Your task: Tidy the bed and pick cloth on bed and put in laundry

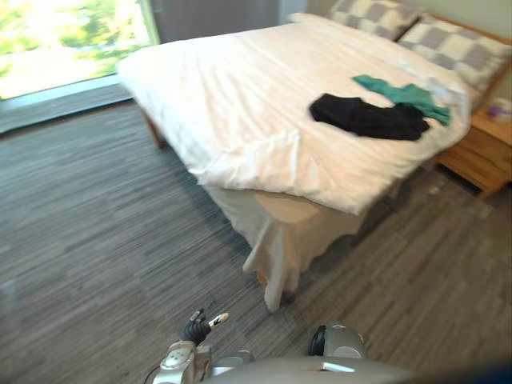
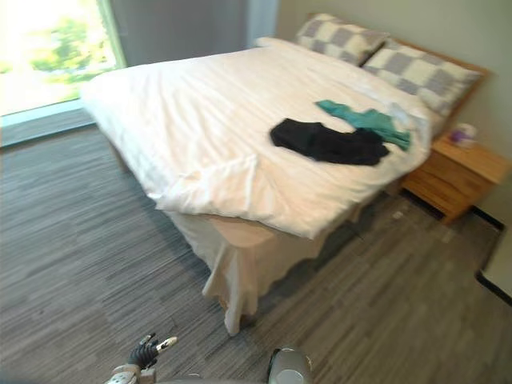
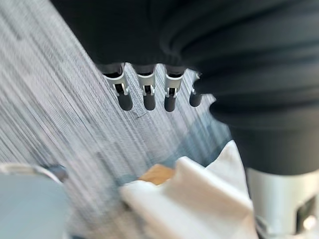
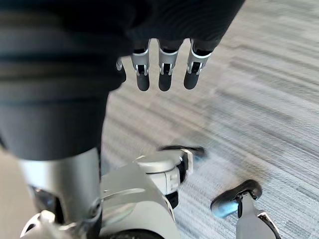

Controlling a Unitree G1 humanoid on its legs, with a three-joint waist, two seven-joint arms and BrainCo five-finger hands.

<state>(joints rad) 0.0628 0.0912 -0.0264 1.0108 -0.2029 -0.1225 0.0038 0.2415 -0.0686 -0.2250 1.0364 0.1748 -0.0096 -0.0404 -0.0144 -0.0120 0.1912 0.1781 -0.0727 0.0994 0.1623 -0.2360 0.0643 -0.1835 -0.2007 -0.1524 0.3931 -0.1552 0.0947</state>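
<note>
While the robot stands off the foot corner of the bed (image 1: 240, 88), both hands hang low and carry nothing. The left hand (image 3: 148, 97) and the right hand (image 4: 164, 74) show relaxed, straight fingers above the grey floor (image 1: 88, 232), probably because no item lies within reach. The black cloth (image 1: 370, 117) rests on the white duvet (image 1: 224, 136) near the pillows (image 1: 460, 46), touching the teal cloth (image 1: 404, 97). Both cloths lie well apart from the hands. The duvet is rucked at the near corner, which likely needs straightening.
</note>
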